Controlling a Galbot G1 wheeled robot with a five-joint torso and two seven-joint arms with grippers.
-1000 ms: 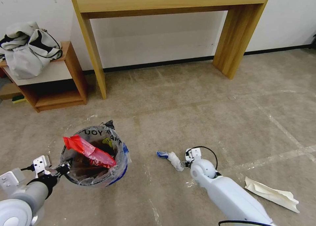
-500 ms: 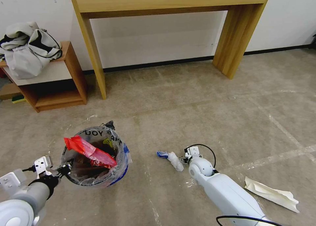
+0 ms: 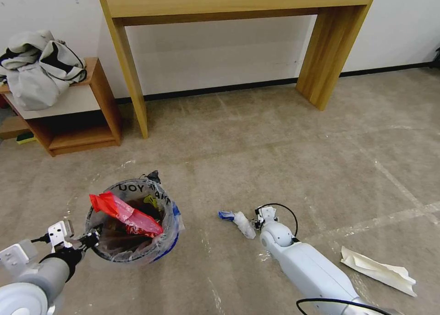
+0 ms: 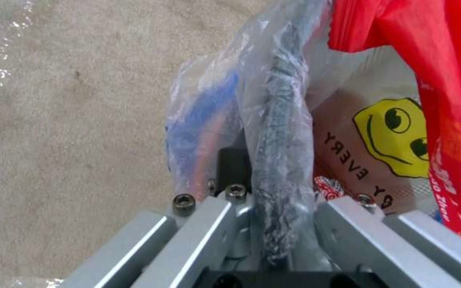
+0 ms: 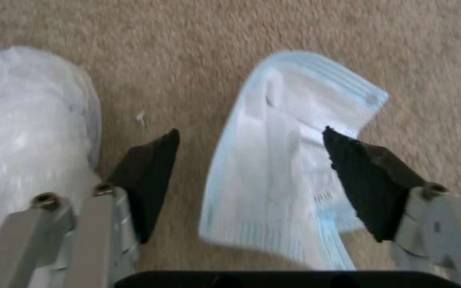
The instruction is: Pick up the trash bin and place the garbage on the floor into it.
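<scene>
1. Left gripper (image 4: 273, 224) pinching the trash bin (image 3: 130, 225) by its bag-covered rim, fingers (image 4: 230, 208) clamped either side, bin sitting low at the robot's left.
2. Red wrapper (image 3: 126, 212) sticking out of the bin.
3. Right gripper (image 5: 249, 172) hanging low over the floor, fingers (image 5: 150, 176) spread wide around a pale blue face mask (image 5: 289, 176).
4. White wad (image 3: 243, 223) lying just beside it, tan paper (image 3: 378, 271) farther right.

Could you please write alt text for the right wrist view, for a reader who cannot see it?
The right gripper hangs open just above beige carpet, its two dark fingertips straddling a flat pale blue face mask. A crumpled white plastic-wrapped bundle lies on the carpet beside one finger.
</scene>
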